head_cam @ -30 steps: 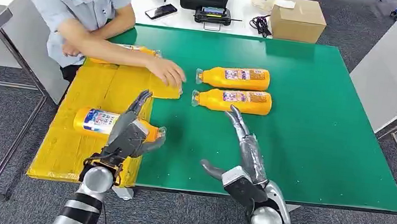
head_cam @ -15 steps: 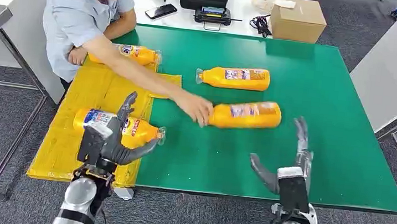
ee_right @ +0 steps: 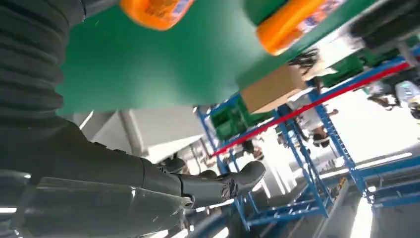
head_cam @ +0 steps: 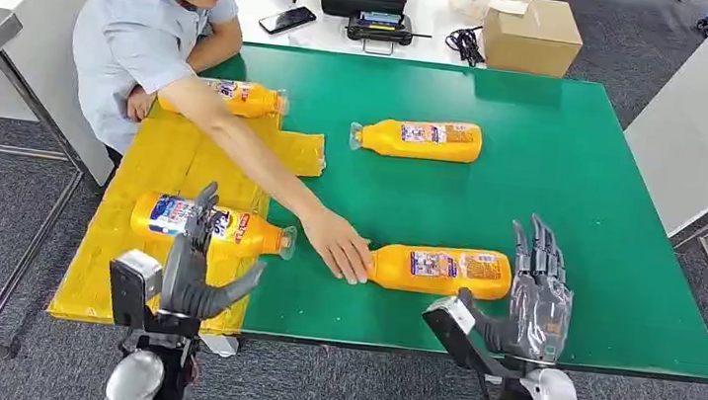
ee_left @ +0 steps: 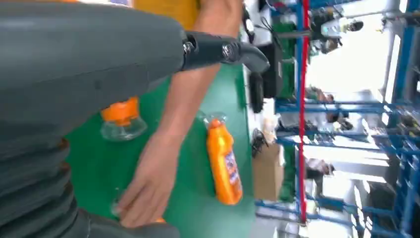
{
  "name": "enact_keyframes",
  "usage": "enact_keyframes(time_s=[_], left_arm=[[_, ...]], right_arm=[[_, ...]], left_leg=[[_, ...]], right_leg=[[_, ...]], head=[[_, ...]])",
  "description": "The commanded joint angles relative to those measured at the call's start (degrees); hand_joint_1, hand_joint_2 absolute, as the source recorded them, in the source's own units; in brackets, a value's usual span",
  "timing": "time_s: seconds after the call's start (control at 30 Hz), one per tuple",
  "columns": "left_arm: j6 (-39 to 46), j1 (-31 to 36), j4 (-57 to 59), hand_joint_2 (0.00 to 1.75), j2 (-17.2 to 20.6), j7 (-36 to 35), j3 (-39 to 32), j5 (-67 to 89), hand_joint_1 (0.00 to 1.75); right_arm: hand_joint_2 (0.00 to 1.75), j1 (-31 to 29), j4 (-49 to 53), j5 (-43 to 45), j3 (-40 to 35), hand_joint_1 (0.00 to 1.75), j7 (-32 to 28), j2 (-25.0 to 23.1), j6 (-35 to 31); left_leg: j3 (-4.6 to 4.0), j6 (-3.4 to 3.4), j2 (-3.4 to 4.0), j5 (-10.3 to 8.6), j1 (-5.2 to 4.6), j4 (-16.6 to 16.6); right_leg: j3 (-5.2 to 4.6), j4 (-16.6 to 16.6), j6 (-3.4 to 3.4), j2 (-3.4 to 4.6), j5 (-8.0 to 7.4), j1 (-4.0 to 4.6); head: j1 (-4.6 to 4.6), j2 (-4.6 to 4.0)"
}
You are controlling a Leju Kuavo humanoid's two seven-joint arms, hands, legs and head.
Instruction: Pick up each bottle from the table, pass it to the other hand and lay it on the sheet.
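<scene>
Green worktop (head_cam: 553, 161): both robot hands, left (head_cam: 189, 272) and right (head_cam: 533, 298), spread and empty, person's hand (head_cam: 340, 248) on lower-centre bottle (head_cam: 442, 269); next, right picks it.

**Robot arms and hands: pose**

Left hand (head_cam: 191, 272): raised at the near table edge, fingers apart and upright, thumb out, holding nothing. Right hand (head_cam: 530, 298): likewise raised, fingers (head_cam: 536, 247) spread upward, thumb out, empty.

A person's arm (head_cam: 255, 155) is stretching across the surface (head_cam: 580, 184), blocking the way between the sheet (head_cam: 166, 155) and the near bottle (head_cam: 442, 269).
</scene>
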State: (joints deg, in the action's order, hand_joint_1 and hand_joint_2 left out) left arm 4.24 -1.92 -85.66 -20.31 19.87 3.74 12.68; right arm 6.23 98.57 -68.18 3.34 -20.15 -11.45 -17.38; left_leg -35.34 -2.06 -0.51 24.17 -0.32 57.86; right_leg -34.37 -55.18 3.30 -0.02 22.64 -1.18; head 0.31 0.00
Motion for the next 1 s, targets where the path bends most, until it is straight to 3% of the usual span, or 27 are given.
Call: enact_keyframes(time_s=[0.03,0.5,0.73,0.93,1.0], left_arm=[[-0.1,-3.1,-2.6,1.75,0.3,-0.9,2.7,1.4,0.0],[-0.3,-2.7,-2.2,1.75,0.3,-0.9,2.3,1.3,0.0],[-0.2,-5.5,-3.8,1.75,0.3,-2.5,2.9,3.1,0.0],[-0.6,-3.0,-2.7,1.75,0.3,-3.1,6.3,3.2,0.0],[-0.6,-1.2,-0.8,1.75,0.3,-5.2,8.3,4.8,0.0]], right_arm=[[1.75,0.7,-4.0,-2.4,-2.1,0.0,1.4,4.4,-0.8],[1.75,0.4,-4.2,-2.4,-2.2,0.0,1.4,4.5,-0.9],[1.75,1.0,-8.2,0.8,-1.2,0.0,4.0,5.0,5.6],[1.75,-7.0,-19.9,3.3,1.3,0.0,3.7,7.1,8.1],[1.75,-13.1,-28.0,4.5,3.7,0.0,4.6,7.2,9.0]], left_leg=[[0.27,0.09,0.04,0.12,0.06,0.0],[0.3,0.11,0.07,0.15,0.09,0.0],[0.27,0.1,0.06,0.12,0.1,-0.1],[0.24,0.07,0.11,0.07,0.08,0.0],[0.3,0.09,0.17,0.08,0.09,0.0]], right_leg=[[0.28,0.1,-0.06,0.01,0.13,0.07],[0.32,0.1,-0.07,0.04,0.14,0.09],[0.29,0.1,-0.06,0.04,0.11,0.1],[0.25,0.1,-0.03,0.09,0.04,0.09],[0.31,0.1,-0.06,0.14,0.03,0.09]], head=[[0.0,0.0],[-0.02,0.0],[-0.02,0.0],[-0.02,0.0],[-0.02,0.0]])
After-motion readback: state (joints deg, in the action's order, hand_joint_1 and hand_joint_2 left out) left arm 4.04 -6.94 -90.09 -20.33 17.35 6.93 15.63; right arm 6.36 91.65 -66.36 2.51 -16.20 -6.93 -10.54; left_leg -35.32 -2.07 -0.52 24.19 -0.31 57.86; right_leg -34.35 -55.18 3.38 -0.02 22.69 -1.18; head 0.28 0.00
